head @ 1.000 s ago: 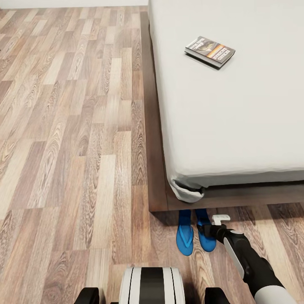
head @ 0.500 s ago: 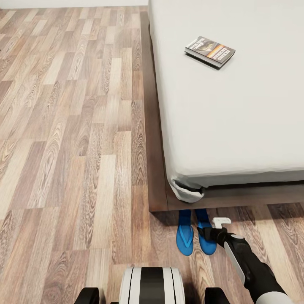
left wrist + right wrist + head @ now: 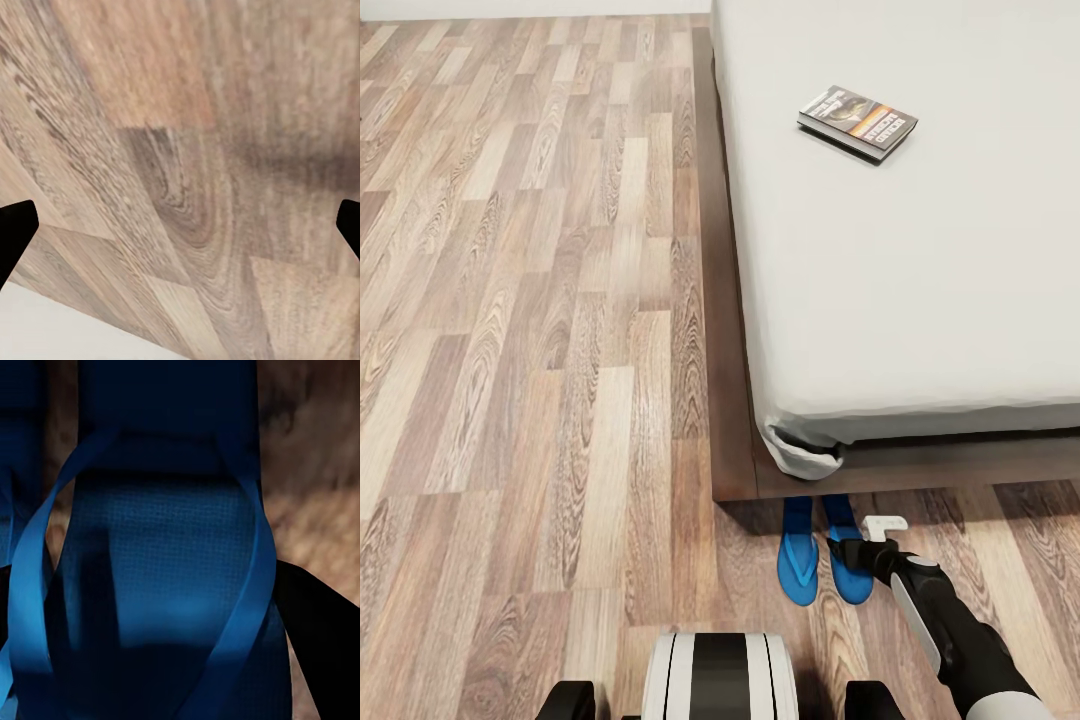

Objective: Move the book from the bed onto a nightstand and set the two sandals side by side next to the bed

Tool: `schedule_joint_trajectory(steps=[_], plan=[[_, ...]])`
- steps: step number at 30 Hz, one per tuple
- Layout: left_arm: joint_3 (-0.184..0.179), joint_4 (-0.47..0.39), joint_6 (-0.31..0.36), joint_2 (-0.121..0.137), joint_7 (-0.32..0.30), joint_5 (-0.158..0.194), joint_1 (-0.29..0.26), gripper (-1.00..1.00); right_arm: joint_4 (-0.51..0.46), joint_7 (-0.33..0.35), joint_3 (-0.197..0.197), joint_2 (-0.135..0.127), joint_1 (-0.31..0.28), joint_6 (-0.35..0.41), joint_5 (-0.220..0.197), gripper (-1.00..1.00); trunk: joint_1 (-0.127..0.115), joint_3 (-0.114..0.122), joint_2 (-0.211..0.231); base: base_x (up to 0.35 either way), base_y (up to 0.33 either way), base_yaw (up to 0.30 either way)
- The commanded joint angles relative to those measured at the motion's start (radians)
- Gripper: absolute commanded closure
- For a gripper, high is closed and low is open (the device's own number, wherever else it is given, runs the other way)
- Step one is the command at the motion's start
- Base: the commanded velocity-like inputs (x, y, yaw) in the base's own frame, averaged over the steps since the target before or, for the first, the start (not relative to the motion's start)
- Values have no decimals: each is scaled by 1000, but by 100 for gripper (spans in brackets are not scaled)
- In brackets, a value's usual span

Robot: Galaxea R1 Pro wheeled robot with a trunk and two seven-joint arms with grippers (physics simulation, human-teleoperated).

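The book point(image 3: 857, 121) lies flat on the grey mattress of the bed point(image 3: 920, 300), far from both arms. Two blue sandals lie side by side on the floor at the bed's foot corner, heels tucked under the dark frame: the left sandal point(image 3: 798, 565) and the right sandal point(image 3: 844, 520). My right gripper point(image 3: 851, 551) is down on the right sandal. In the right wrist view that sandal point(image 3: 172, 585) and its straps sit between the fingers, with one dark finger point(image 3: 319, 637) pressed against its edge. My left gripper point(image 3: 180, 225) hangs open over bare floor.
Wood-plank floor point(image 3: 540, 350) stretches wide to the left of the bed. The bed's dark wooden frame point(image 3: 732, 440) juts out at the corner just above the sandals. My own base point(image 3: 718, 675) is at the bottom edge, close to the sandals.
The right arm shifted slightly toward me over the right sandal, then held still. The right sandal slid slightly with it; the left sandal and book lie where they were.
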Motion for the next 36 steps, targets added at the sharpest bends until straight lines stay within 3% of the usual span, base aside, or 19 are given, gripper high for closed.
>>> schedule_joint_trajectory(steps=[1, 18, 19, 24, 36], plan=[[-9, 0, -2, 0, 3, 8, 0, -100, 75, -2, 1, -1, 0, 5, -4, 100, 0, -1, 0, 0, 0, 0], [-11, -1, -4, 0, 3, 7, 0, -100, 75, -2, 1, -1, 0, 5, -4, 100, 0, -1, 0, 0, 0, 0], [-12, 1, 2, 6, 9, 6, -6, -100, -7, 2, -5, -7, -6, 3, -8, 100, 0, -1, 0, 0, 0, 0], [-12, 1, 5, 12, 15, 6, -11, -100, -35, 0, -30, -7, -16, 3, -8, 100, 0, -1, 0, 0, 0, 0], [-12, 1, 5, 12, 15, 6, -11, -100, -81, 0, -30, -7, -16, 3, -8, 100, 0, -1, 0, 0, 0, 0]])
